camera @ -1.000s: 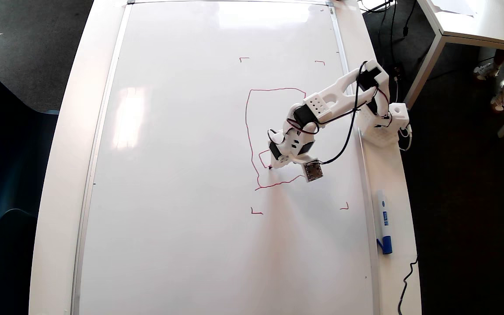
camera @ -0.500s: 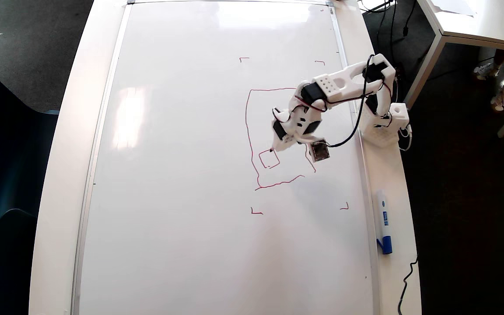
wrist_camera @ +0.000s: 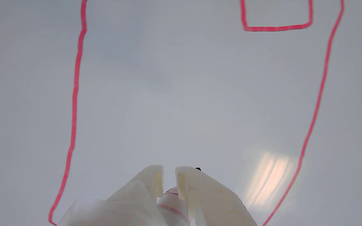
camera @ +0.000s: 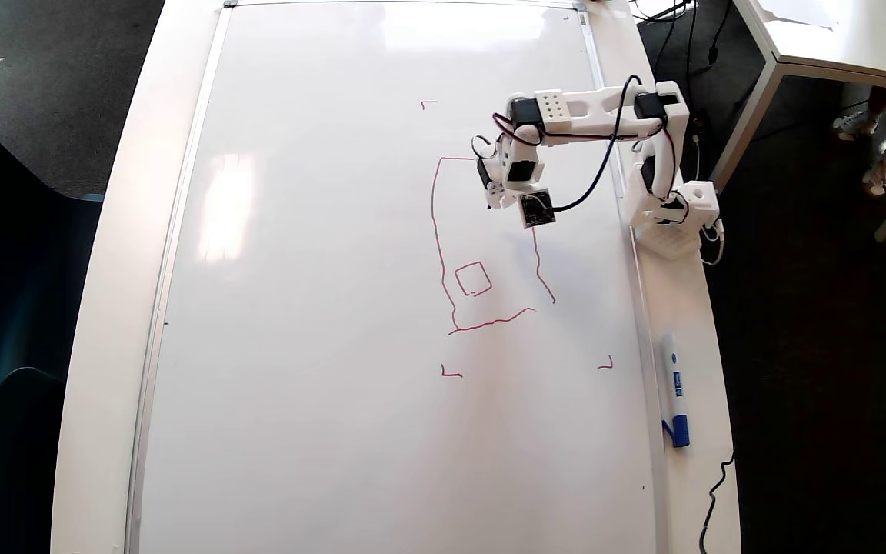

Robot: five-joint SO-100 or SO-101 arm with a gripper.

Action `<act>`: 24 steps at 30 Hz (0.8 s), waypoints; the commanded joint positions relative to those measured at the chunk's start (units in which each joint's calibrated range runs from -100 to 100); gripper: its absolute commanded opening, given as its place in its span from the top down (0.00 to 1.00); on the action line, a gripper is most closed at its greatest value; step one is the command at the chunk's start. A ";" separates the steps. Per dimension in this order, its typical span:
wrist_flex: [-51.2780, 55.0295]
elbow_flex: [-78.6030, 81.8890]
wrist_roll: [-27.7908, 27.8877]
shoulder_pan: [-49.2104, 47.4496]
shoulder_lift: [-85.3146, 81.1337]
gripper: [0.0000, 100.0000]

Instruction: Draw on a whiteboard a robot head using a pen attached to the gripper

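The whiteboard [camera: 320, 308] fills the table top. On it is the robot head [camera: 437, 231], a wobbly red outline with one small red square [camera: 473, 278] inside near its lower left; the arm covers the outline's upper right. My white gripper [camera: 490, 205] hangs over the upper part of the outline, well above that square. In the wrist view the gripper [wrist_camera: 169, 175] is shut on the pen [wrist_camera: 172, 196], whose pale barrel with a red band shows between the fingers. The outline's two sides [wrist_camera: 74, 103] and the square [wrist_camera: 275, 27] lie ahead of it. Whether the tip touches the board is unclear.
Small red corner marks [camera: 451, 374] frame the drawing area. A white marker with a blue cap [camera: 674, 392] lies on the table's right strip, below the arm's base [camera: 670, 223]. A second white table [camera: 835, 38] and a person's feet [camera: 874, 146] are at the top right.
The gripper finished closing the small square, then swung from the outline's lower left up to its upper part. No new line joins the square to where the pen is now.
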 commanded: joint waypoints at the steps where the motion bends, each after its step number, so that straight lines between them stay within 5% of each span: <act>1: -0.59 1.27 0.27 1.04 -3.26 0.99; 24: -8.58 6.99 1.66 2.14 0.59 0.99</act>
